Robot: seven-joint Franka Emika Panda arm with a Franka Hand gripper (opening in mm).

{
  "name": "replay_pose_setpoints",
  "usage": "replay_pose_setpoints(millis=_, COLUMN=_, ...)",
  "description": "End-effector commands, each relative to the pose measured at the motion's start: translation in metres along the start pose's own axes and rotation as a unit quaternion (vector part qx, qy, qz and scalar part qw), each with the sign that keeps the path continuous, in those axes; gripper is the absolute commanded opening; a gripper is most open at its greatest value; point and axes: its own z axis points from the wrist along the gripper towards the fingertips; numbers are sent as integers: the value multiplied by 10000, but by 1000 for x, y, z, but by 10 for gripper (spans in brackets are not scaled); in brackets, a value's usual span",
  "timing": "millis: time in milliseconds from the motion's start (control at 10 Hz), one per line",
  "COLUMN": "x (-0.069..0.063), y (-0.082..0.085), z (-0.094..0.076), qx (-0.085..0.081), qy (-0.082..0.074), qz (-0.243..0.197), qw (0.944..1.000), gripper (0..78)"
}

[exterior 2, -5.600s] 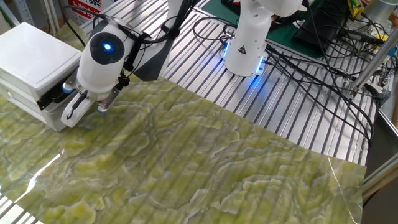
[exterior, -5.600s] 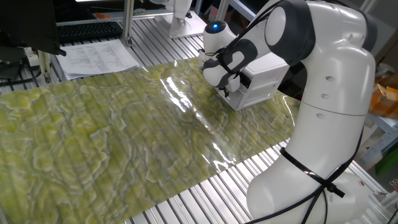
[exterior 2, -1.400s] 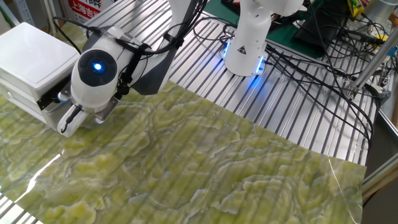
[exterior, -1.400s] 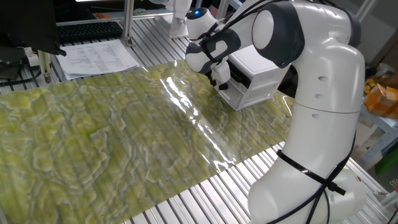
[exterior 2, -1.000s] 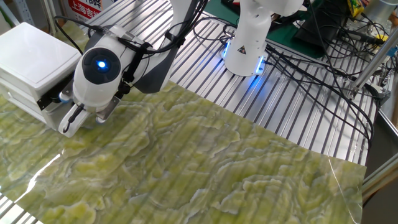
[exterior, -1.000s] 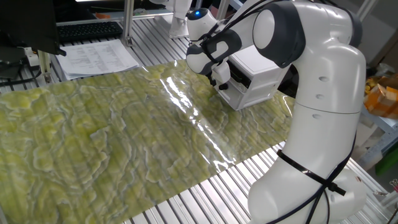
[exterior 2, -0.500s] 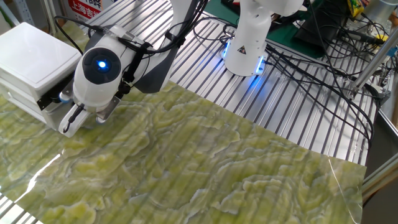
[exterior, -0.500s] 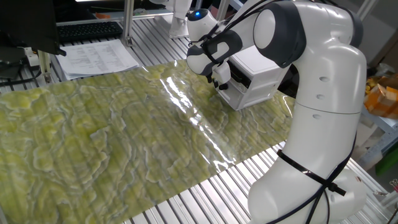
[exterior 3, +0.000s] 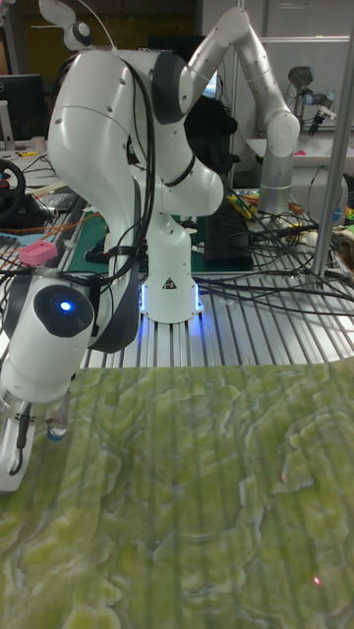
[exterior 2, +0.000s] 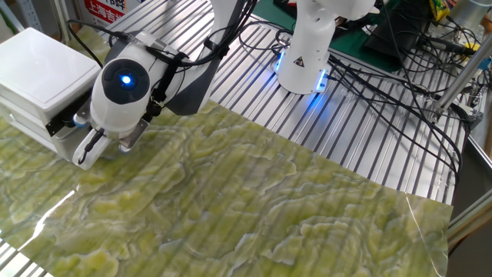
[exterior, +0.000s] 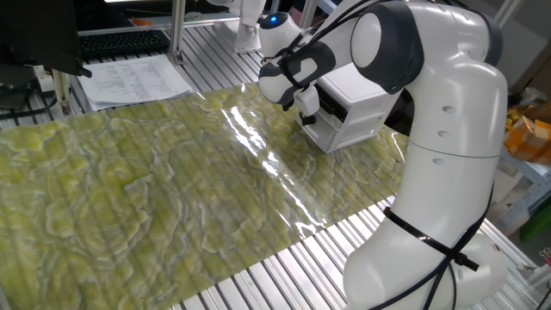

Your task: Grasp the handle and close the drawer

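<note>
Drawer (exterior: 323, 131): lower white tier of a small white two-tier cabinet (exterior 2: 42, 73), standing on the green-patterned mat (exterior: 155, 189) at the far side of the table (exterior 2: 254, 92); front projecting a little beyond the dark-fronted tier above, so seemingly not fully home.
Handle (exterior: 312, 121): hard to make out, only a small dark spot on the drawer front, mostly hidden behind the tool in all three views.
Tool (exterior 2: 86, 146): pressed up against the lower drawer front, fingers (exterior 2: 91, 142) angled down and close together; whether clamped on the handle cannot be told (the contact point sits behind the wrist housing).
Arm: white Franka, wrist with blue light (exterior 2: 127, 78) hanging just in front of the cabinet.
Handling, as a judgement: light plastic drawer, stiff enough to push, likely sliding with little resistance; cabinet itself light and unanchored, so prone to skid on the glossy mat under a hard shove.
Where to take hold: on the handle at the centre of the front, pinched from its sides, then pushed straight along the slide direction.
Risk: small smooth handle slipping out of the pinch; an off-centre push cocking the drawer in its runners.
Stage: at or just before the closing push.
</note>
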Motion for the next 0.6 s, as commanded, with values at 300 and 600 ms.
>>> replay_pose_setpoints(millis=300, x=-5, y=-2, z=-2, qx=-62, qy=-51, qz=-348, qw=9994, gripper=774)
replay_pose_setpoints(millis=600, x=-4, y=-3, z=0, qx=-56, qy=-98, qz=-309, qw=9995, gripper=774)
